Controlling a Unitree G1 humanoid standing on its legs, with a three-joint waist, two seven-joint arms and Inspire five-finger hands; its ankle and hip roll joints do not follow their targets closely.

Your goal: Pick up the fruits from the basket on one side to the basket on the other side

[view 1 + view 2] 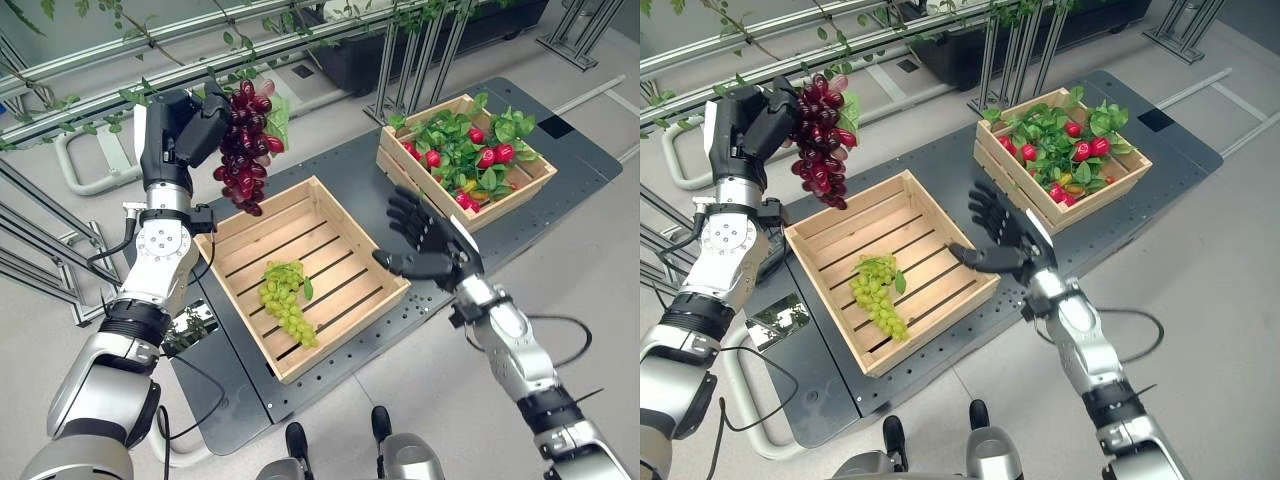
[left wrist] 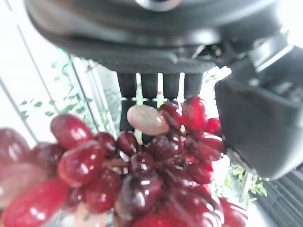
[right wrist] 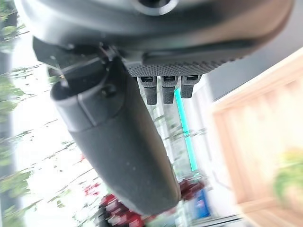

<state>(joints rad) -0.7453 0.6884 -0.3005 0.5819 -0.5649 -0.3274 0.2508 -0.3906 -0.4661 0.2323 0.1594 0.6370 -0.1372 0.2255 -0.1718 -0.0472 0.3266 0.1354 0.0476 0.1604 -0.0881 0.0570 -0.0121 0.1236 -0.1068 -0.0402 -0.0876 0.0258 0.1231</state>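
Left eye view: left hand (image 1: 185,125) fingers clasp red grapes (image 1: 245,150) above near crate's rim (image 1: 262,203); right hand (image 1: 428,240) fingers spread wide.

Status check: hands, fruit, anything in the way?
Left hand shut on red grapes, held above near crate. Right hand open, empty. Green grapes already inside. No obstruction.

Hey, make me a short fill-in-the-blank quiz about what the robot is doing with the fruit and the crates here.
1. The left hand holds a bunch of ____ grapes up in the air.
2. The green grapes lie inside the ____ crate.
3. The right hand is open and holds ____.
4. The far crate holds red fruit among green ____.

Missing words: red; near; nothing; leaves
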